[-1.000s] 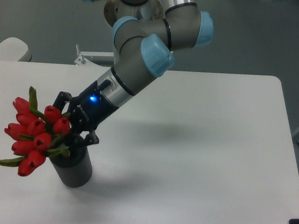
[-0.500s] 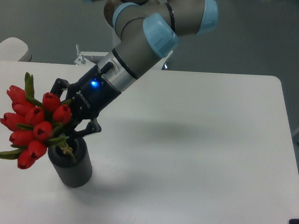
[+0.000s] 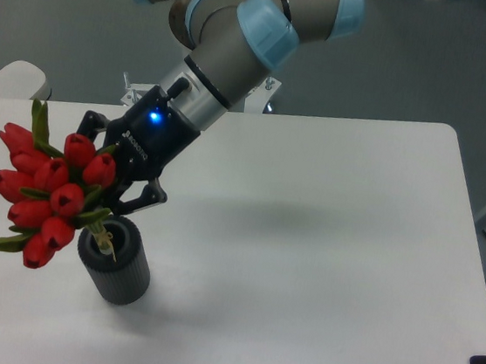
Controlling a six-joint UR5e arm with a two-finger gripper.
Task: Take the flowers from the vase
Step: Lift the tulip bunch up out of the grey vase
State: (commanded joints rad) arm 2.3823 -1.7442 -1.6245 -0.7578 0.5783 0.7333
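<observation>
The flowers (image 3: 45, 195), a bunch of red tulip buds with green leaves, tilt up and to the left over the vase. Their short stems hang at the vase mouth. The vase (image 3: 115, 263), a dark grey ribbed cylinder, stands upright on the white table at the front left. My gripper (image 3: 110, 204) reaches down from the upper right and is shut on the flowers' stems just above the vase mouth. The buds hide part of the fingers.
The white table (image 3: 306, 242) spreads to the right of the vase, with its right edge near the frame's side. A white rounded object (image 3: 13, 78) sits beyond the table's back left corner. A metal bracket (image 3: 139, 93) stands behind the arm.
My gripper has risen with the flowers. The stems have come up out of the vase toward its mouth. The vase has stayed in place.
</observation>
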